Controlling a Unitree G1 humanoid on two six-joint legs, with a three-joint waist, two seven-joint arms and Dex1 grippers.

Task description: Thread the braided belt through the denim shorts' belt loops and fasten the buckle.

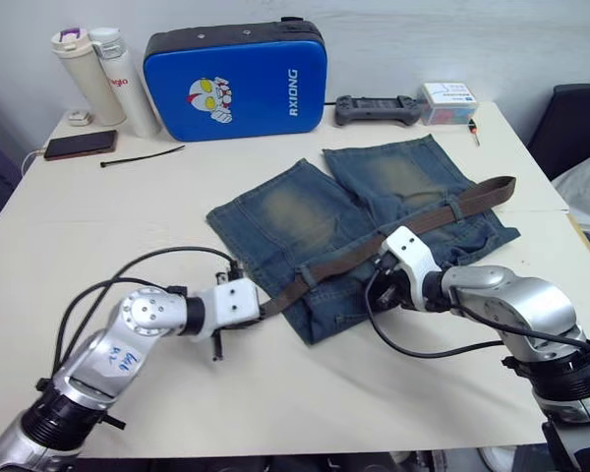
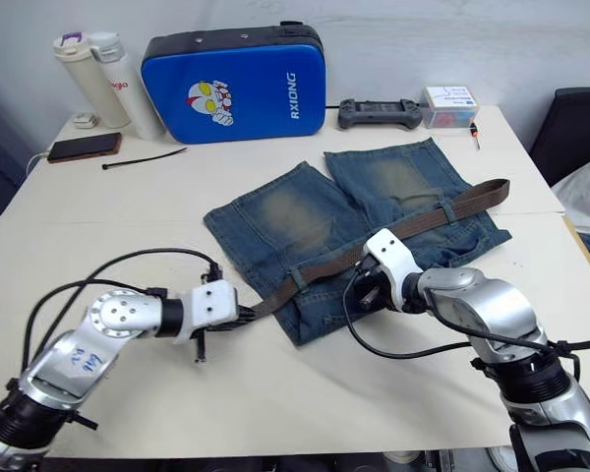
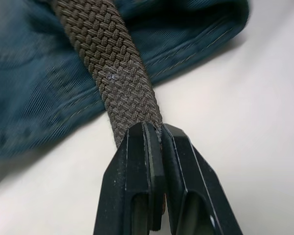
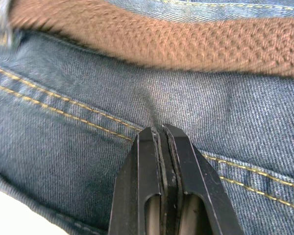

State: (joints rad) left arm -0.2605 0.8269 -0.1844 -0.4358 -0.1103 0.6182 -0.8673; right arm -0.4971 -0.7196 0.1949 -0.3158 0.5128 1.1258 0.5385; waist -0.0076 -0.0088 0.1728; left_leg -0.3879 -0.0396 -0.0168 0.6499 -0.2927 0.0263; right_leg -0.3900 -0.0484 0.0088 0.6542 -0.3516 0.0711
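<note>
While left pincer (image 3: 157, 134) clamps it, braided belt (image 1: 374, 246) runs diagonally across denim shorts (image 1: 305, 211).

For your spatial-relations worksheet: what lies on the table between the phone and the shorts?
A thin black cable tie lies between the phone and the shorts, on otherwise bare table, in the left eye view.

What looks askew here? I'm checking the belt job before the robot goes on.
The braided belt runs slanted across the denim shorts, not level with the table edge. One end sticks out past the waistband, pinched in the left gripper. The right gripper is shut on denim just below the belt.
</note>
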